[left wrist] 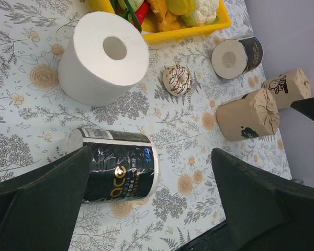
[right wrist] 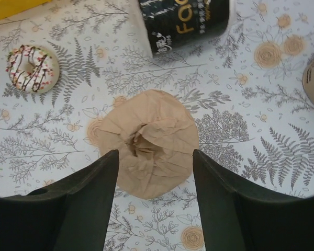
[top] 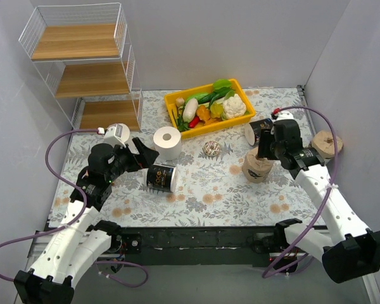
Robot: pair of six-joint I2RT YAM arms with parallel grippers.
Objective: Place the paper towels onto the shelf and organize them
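Tan wrap twisted shut on top marks the upright tan roll (right wrist: 149,149). It stands right of the table's middle, long axis vertical. The right gripper (right wrist: 154,154) hangs over it with jaws spread, one finger on either side; whether they touch the wrap I cannot tell. A second tan roll (top: 326,144), with a cartoon print, stands at the right edge.

Just beyond the right gripper a black roll (right wrist: 186,21) lies on its side near the yellow bin (top: 209,125), its white end turned toward the left edge. Gold letters on it read something like "Fac", cut off by the frame.

The other black roll (left wrist: 118,167) lies on its side toward the near left, long axis roughly along the near edge, with gold "ace" and "149" legible on the wrap. The left gripper (left wrist: 152,154) is open above it, one finger over its end and the other well apart. A white roll (left wrist: 102,57) stands on end just beyond, core hole up.

The shelf (top: 82,69) stands in the far left corner. A small patterned doughnut (top: 211,149) lies near the centre.
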